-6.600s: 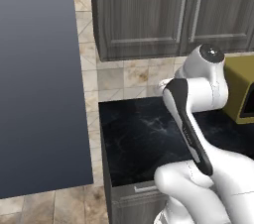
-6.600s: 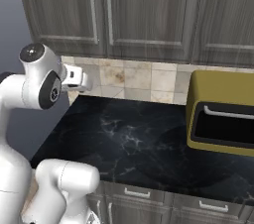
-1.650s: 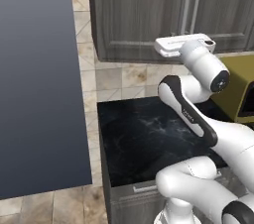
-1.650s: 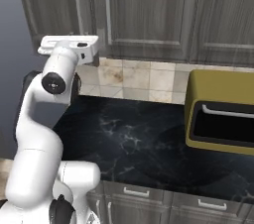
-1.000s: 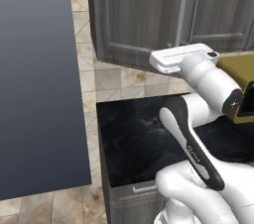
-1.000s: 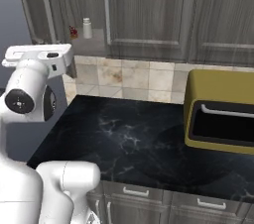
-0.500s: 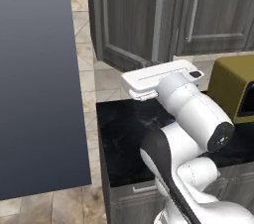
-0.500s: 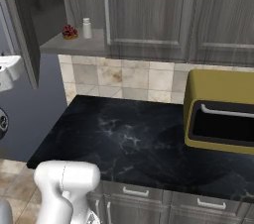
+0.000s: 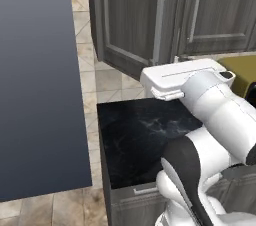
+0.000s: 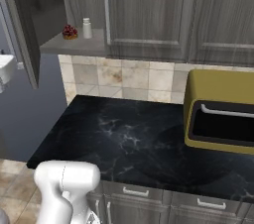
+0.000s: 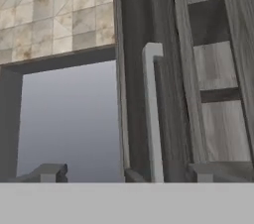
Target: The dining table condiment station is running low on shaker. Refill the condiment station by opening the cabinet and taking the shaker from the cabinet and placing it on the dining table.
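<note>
We take the open cabinet door (image 10: 25,25) as our landmark and work rightward from it. In the right base view the door stands swung out at the far left, edge-on to us, with a piece of our white hand just left of it. Right of the door the shelf (image 10: 74,44) lies bare to view, and on it sits a small red thing (image 10: 69,31), and just right of that the shaker (image 10: 87,28), upright and near the shelf's front edge. Further right the neighbouring cabinet door (image 10: 149,10) is shut, and below and well to the right a mustard-yellow appliance (image 10: 221,114) sits on the black marble bench (image 10: 129,139).

In the hand view, the door's silver bar handle (image 11: 153,114) runs up between our two fingertips, and the jaws (image 11: 124,172) stand apart, one tip either side of the handle and touching nothing that we can make out.

We judge the opening step done: the door is wide and the handle let go. The next move calls for backing the hand off the handle, swinging it right past the door's edge, and coming level to the shaker with the jaws spread, minding the red thing beside it. The dining table is a later matter.
</note>
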